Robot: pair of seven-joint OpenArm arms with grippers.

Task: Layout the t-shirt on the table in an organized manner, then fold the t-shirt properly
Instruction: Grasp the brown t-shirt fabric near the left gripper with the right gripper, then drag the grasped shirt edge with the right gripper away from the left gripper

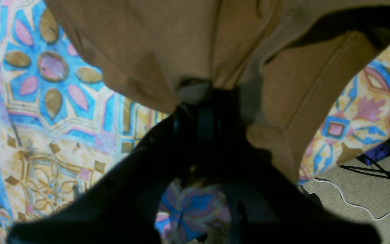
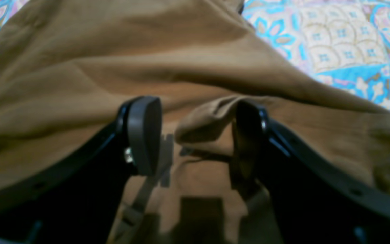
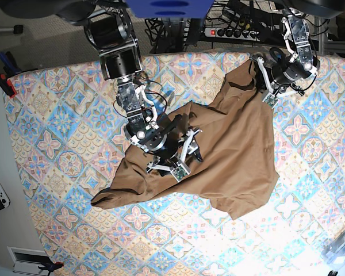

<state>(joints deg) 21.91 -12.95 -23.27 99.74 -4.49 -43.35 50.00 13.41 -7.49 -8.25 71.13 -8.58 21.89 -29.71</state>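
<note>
Tan-brown cotton t-shirt [image 3: 230, 138] sprawls crumpled on the pastel tile-patterned counter [image 3: 63, 121]; my left claw [image 1: 198, 91] pinches its edge, my right claw [image 2: 195, 132] stands apart over a fold.

Grey carpet floor [image 3: 40, 29] with cables [image 1: 377, 169] and power strip [image 3: 233, 31]

left hand [image 1: 201, 98] fingertips: buried in t-shirt [image 1: 188, 40] folds | wrist views: blurred | t-shirt: cropped at top
</note>
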